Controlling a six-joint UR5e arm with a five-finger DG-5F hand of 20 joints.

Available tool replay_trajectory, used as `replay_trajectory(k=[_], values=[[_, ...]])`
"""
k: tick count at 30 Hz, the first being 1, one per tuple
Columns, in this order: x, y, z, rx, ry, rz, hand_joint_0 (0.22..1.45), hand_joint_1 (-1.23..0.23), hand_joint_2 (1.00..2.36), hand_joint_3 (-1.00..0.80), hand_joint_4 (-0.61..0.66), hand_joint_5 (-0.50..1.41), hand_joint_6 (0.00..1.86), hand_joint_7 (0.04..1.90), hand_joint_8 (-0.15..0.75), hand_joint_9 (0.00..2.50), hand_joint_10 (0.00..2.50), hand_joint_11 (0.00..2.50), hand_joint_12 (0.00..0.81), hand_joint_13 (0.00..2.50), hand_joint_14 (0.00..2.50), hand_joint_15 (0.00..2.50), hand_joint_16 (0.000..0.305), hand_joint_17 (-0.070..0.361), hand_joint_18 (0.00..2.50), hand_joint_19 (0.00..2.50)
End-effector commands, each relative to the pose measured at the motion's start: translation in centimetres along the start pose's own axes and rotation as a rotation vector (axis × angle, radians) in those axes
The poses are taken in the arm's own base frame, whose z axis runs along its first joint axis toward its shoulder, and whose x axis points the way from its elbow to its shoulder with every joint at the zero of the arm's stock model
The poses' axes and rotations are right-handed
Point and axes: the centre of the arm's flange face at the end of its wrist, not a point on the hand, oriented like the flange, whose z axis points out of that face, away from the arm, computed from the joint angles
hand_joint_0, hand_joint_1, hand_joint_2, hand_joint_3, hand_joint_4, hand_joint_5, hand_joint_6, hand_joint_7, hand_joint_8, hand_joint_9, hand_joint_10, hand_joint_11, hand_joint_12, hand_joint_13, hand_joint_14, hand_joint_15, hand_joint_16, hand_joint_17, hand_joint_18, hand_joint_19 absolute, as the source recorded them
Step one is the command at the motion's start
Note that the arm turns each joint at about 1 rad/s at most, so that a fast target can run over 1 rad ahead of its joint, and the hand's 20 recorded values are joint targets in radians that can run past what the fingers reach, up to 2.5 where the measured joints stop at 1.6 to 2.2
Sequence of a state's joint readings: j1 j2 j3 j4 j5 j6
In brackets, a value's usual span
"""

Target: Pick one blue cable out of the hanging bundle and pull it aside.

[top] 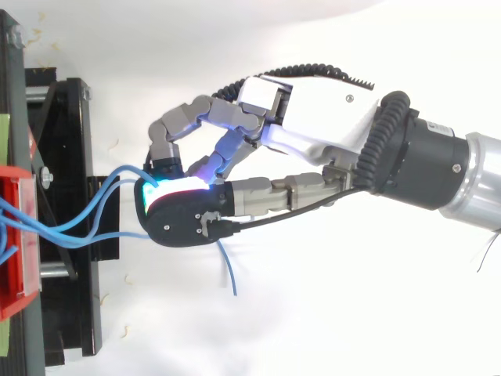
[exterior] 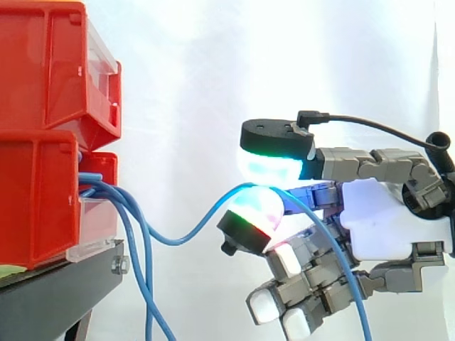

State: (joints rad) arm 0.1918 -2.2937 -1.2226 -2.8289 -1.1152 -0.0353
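Note:
Several blue cables (exterior: 135, 234) come out of the red bins (exterior: 43, 128) at the left and hang down. One blue cable (exterior: 186, 234) is drawn rightward out of the bundle and sags before rising to my hand (exterior: 398, 220). Two glowing fingertips (exterior: 257, 209) pinch it, and its loose end runs down past the palm. From above, the hand (top: 313, 117) reaches in from the right, and the pinched cable (top: 102, 196) stretches from the bins to the fingertip pads (top: 176, 192), with the free end (top: 228, 270) trailing below.
The red bins (top: 16, 235) sit on a black stand (exterior: 57, 291) at the left, with its frame (top: 66, 196) running along the left edge from above. A white curtain lies behind, and the other blue cables (top: 70, 235) stay close to the bins.

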Motion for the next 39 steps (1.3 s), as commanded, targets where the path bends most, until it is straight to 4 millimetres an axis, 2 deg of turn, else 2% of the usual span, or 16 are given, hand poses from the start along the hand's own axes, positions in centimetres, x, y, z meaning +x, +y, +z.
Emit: replay_trajectory(k=[1,23,39], values=[[-0.01,0.01,-0.02,0.001,0.000,-0.002,0.61,-0.82,1.23,0.13,-0.29,-0.09,0.92,1.39,0.310,1.14,0.02,0.73,0.414,0.90,0.02,0.60,0.055,0.124,0.80,0.57],[-0.01,0.01,-0.02,0.001,0.000,0.000,0.62,-0.82,1.19,0.14,-0.28,-0.09,0.92,1.38,0.309,1.14,0.02,0.73,0.413,0.90,0.02,0.60,0.055,0.124,0.80,0.56],[-0.01,0.01,-0.02,0.001,0.000,0.000,0.61,-0.82,1.21,0.13,-0.29,-0.09,0.92,1.38,0.310,1.15,0.02,0.73,0.416,0.90,0.02,0.60,0.055,0.124,0.80,0.56]])
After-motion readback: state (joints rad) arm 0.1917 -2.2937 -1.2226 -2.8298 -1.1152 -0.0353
